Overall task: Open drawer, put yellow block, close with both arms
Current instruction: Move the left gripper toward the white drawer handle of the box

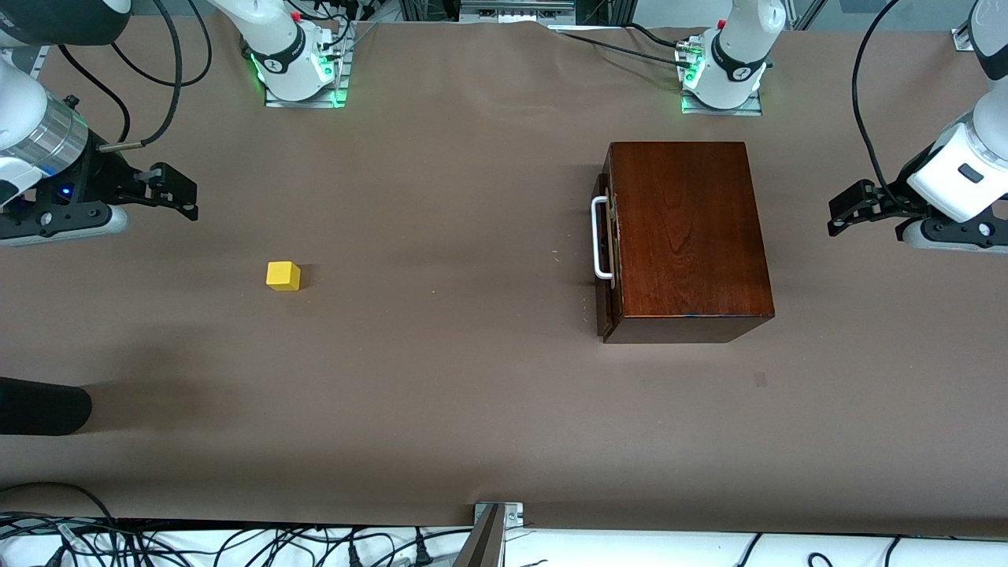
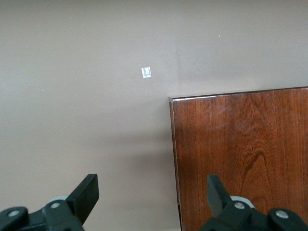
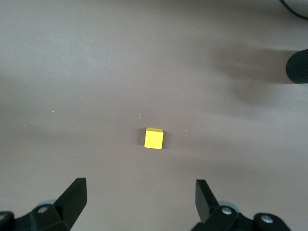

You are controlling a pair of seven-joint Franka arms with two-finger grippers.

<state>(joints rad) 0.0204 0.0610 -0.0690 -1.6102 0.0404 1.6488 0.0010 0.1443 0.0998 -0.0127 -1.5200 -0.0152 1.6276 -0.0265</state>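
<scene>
The dark-brown wooden box (image 1: 689,236) stands toward the left arm's end of the table. Its drawer (image 1: 606,260) is pushed in, and the white bar handle (image 1: 600,239) faces the right arm's end. The yellow block (image 1: 283,276) lies on the table toward the right arm's end and shows in the right wrist view (image 3: 154,138). My right gripper (image 1: 185,195) is open and empty, above the table beside the block (image 3: 139,195). My left gripper (image 1: 836,216) is open and empty, beside the box at the side away from the handle (image 2: 151,192). The box top fills part of the left wrist view (image 2: 240,154).
A black cylinder end (image 1: 43,405) reaches in at the right arm's end, nearer to the front camera than the block; it also shows in the right wrist view (image 3: 297,67). A small tape mark (image 1: 760,379) lies on the brown table cover (image 1: 472,354) near the box.
</scene>
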